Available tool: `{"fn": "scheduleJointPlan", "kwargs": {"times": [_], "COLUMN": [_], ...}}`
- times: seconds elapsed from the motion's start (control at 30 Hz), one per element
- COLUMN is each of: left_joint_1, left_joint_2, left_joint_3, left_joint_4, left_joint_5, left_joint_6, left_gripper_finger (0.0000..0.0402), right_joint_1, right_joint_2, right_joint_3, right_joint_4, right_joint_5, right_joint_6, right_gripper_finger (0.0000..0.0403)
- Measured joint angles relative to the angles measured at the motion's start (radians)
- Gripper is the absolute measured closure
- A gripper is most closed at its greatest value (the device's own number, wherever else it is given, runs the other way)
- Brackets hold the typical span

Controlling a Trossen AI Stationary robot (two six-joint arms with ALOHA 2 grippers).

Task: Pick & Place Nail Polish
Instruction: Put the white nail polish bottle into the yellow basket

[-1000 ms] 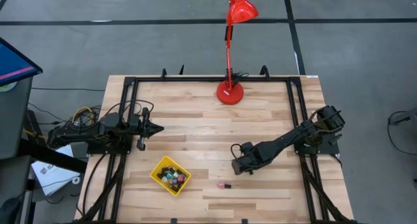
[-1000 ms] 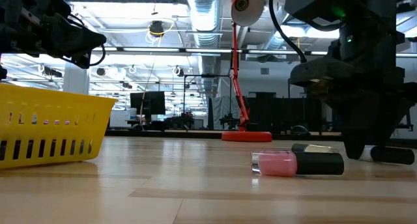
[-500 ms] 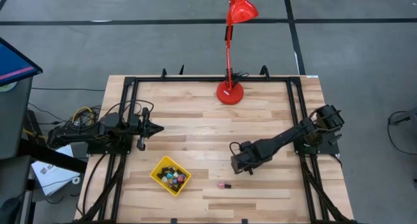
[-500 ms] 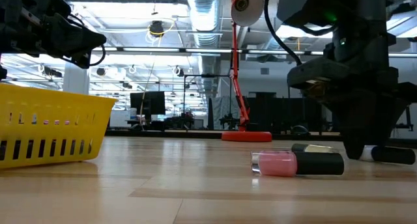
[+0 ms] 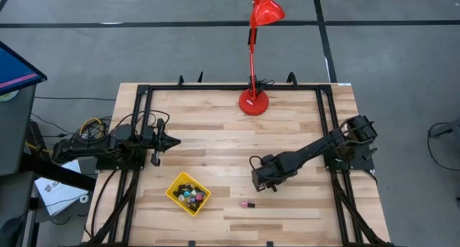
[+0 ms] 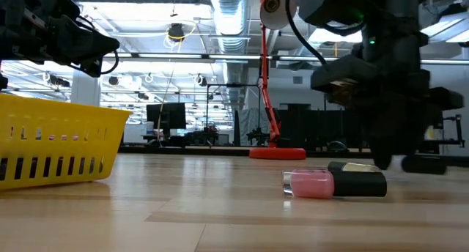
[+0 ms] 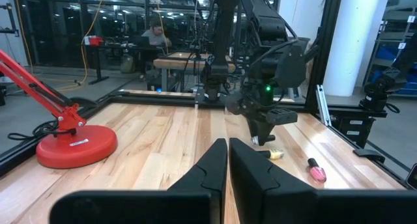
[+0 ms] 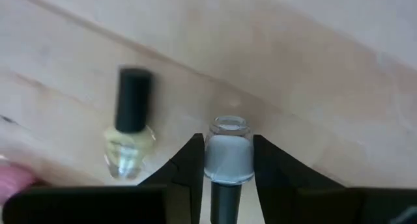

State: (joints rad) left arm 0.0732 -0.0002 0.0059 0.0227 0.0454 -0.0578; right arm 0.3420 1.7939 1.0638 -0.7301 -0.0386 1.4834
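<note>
My right gripper point(image 5: 260, 179) is shut on a grey-blue nail polish bottle point(image 8: 229, 157) just above the table's middle right. A pale yellow bottle with a black cap point(image 8: 131, 140) lies on its side on the wood right beside it. A pink bottle with a black cap point(image 5: 248, 204) lies on its side nearer the front edge, and it also shows in the low view point(image 6: 333, 184). The yellow tray point(image 5: 188, 193) holds several more bottles. My left gripper point(image 5: 172, 141) is shut and empty, raised above the table's left side. My right gripper pinches the grey-blue bottle's glass body point(image 8: 229, 160) between its two fingers, one on each side. The bottle lies level across the fingers, its dark cap point(image 8: 225, 203) toward the right and its base toward the left. It looks lifted clear of the wood.
A red desk lamp stands on its round base point(image 5: 253, 102) at the far middle. A black frame rail point(image 5: 327, 125) runs around the tabletop. Bare wood lies between the tray and the pink bottle.
My right gripper has gone a little toward the table's left edge and slightly up, carrying the grey-blue bottle with it. The pink and pale yellow bottles have stayed where they were.
</note>
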Motion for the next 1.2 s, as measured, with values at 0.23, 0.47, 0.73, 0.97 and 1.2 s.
{"fn": "scheduleJointPlan", "kwargs": {"times": [0.23, 0.47, 0.73, 0.97, 1.2], "left_joint_1": [0.0, 0.0, 0.0, 0.0, 0.0], "left_joint_2": [0.0, 0.0, 0.0, 0.0, 0.0], "left_joint_3": [0.0, 0.0, 0.0, 0.0, 0.0], "left_joint_4": [0.0, 0.0, 0.0, 0.0, 0.0], "left_joint_5": [0.0, 0.0, 0.0, 0.0, 0.0], "left_joint_6": [0.0, 0.0, 0.0, 0.0, 0.0], "left_gripper_finger": [0.0389, 0.0389, 0.0389, 0.0389, 0.0389], "right_joint_1": [-0.029, -0.06, -0.122, -0.17, -0.188], "right_joint_2": [-0.002, -0.003, -0.005, -0.005, -0.005], "right_joint_3": [0.047, 0.142, 0.337, 0.417, 0.421], "right_joint_4": [-0.015, -0.016, 0.043, 0.174, 0.305], "right_joint_5": [0.044, 0.077, 0.174, 0.228, 0.25], "right_joint_6": [-0.052, -0.15, -0.353, -0.509, -0.617], "right_gripper_finger": [0.0312, 0.0312, 0.0312, 0.0312, 0.0312]}}
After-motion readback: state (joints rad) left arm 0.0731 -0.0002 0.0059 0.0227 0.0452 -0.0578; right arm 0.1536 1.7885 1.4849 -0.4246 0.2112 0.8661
